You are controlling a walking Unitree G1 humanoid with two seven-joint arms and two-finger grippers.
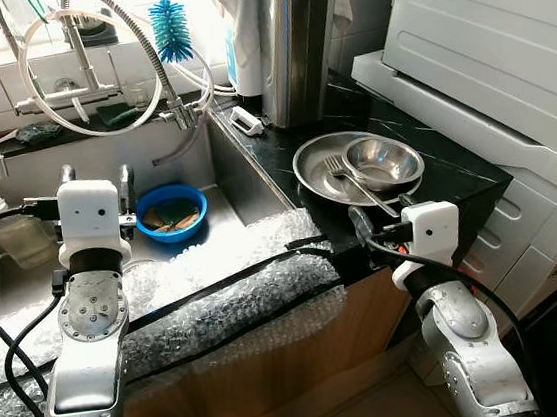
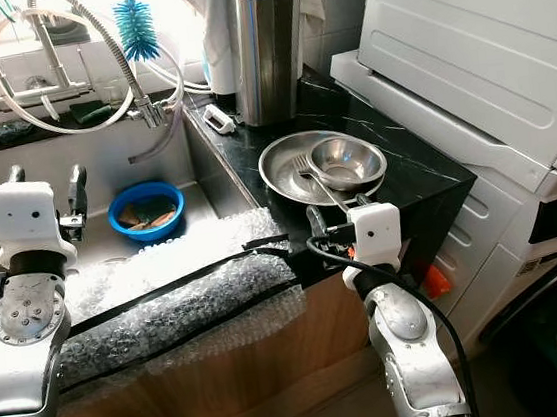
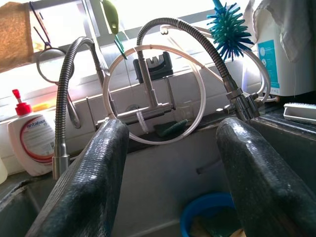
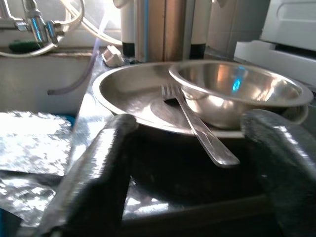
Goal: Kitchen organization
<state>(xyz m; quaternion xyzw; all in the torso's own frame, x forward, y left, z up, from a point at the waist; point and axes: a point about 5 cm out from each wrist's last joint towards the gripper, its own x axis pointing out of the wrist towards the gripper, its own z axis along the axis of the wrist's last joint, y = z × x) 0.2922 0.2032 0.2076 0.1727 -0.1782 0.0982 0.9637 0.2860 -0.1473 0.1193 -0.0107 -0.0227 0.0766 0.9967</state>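
At the lower right of the head view the right gripper hangs with its jaws open and empty just short of the black worktop edge, facing a steel plate that holds a smaller steel bowl and a fork whose handle sticks out towards it. At the left of the frame the left gripper is over the sink, jaws also open and empty, to the left of a blue bowl that sits in the basin beside the bubble wrap draped over the sink's front edge.
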